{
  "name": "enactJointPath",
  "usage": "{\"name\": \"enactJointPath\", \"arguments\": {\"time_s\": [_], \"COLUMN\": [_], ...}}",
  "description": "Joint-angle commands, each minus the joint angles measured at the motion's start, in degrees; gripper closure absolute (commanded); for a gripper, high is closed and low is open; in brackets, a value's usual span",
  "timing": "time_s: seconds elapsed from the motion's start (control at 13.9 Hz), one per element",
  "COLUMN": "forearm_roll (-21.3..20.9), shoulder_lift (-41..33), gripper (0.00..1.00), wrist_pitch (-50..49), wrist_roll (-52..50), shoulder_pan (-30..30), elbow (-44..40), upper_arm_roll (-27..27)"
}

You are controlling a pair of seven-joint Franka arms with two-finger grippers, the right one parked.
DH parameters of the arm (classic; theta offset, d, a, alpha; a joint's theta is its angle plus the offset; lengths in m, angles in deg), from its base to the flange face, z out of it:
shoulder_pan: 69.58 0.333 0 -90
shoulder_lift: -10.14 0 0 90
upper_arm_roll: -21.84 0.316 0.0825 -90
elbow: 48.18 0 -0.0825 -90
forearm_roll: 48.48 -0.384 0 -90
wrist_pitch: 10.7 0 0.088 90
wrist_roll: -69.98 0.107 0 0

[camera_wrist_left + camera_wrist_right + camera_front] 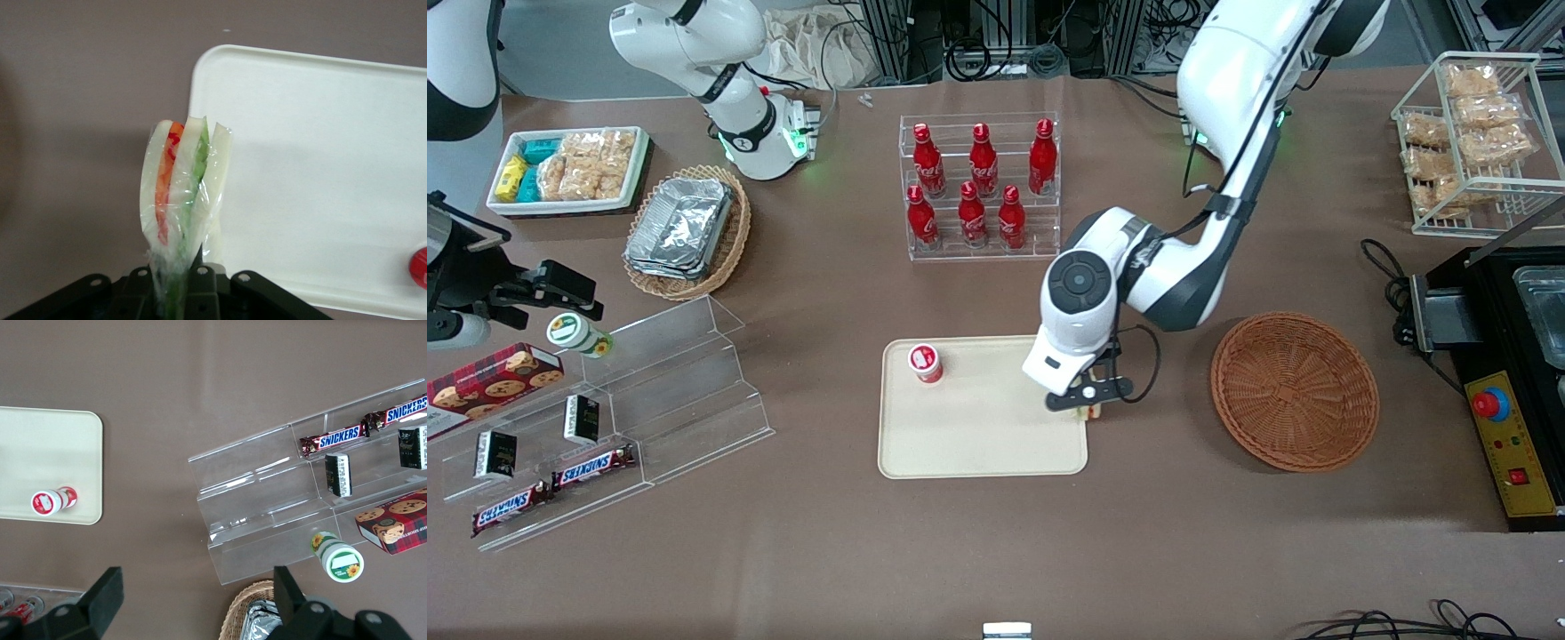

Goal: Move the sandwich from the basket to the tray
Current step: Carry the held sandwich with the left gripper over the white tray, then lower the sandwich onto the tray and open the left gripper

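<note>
My left gripper (1089, 404) is shut on the wrapped sandwich (183, 193), a pale wedge with orange and green stripes. It holds it above the edge of the cream tray (978, 444) that faces the basket; only a sliver of the sandwich (1089, 412) shows under the gripper in the front view. The tray also shows in the left wrist view (320, 167) and the right wrist view (40, 453). The round reddish-brown wicker basket (1294, 391) lies empty beside the tray, toward the working arm's end of the table.
A small red-and-white cup (926, 363) stands on the tray. A rack of red bottles (980, 182) stands farther from the front camera. A clear stepped shelf (658, 391) with snack bars, an oval basket of foil trays (685, 231) and a black machine (1507, 373) flank the area.
</note>
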Motion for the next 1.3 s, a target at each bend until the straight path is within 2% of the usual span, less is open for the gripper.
{"name": "enactJointPath", "arguments": {"time_s": [0.0, 0.29, 0.36, 0.43, 0.5, 0.72, 0.94, 1.23], "forearm_roll": [-0.4, -0.2, -0.1, 0.3, 1.1, 3.8, 3.8, 5.0], "shoulder_lift": [4.0, 6.9, 7.1, 7.3, 7.4, 5.1, -0.1, -8.6], "gripper": [1.00, 1.00, 0.97, 0.63, 0.01, 0.01, 0.01, 0.01], "wrist_pitch": [4.3, 6.8, 7.1, 7.2, 7.2, 5.1, -5.8, -20.0], "wrist_roll": [4.2, 7.3, 7.3, 7.2, 7.3, 6.3, 8.7, 18.5], "shoulder_pan": [-0.5, -0.3, -0.2, -0.1, 0.0, 0.2, 2.7, 8.4], "elbow": [-2.5, -2.6, -2.5, -2.5, -2.5, -2.4, -2.1, -2.0], "upper_arm_roll": [0.2, 0.2, 0.2, 0.2, 0.2, 0.3, 0.5, 0.5]}}
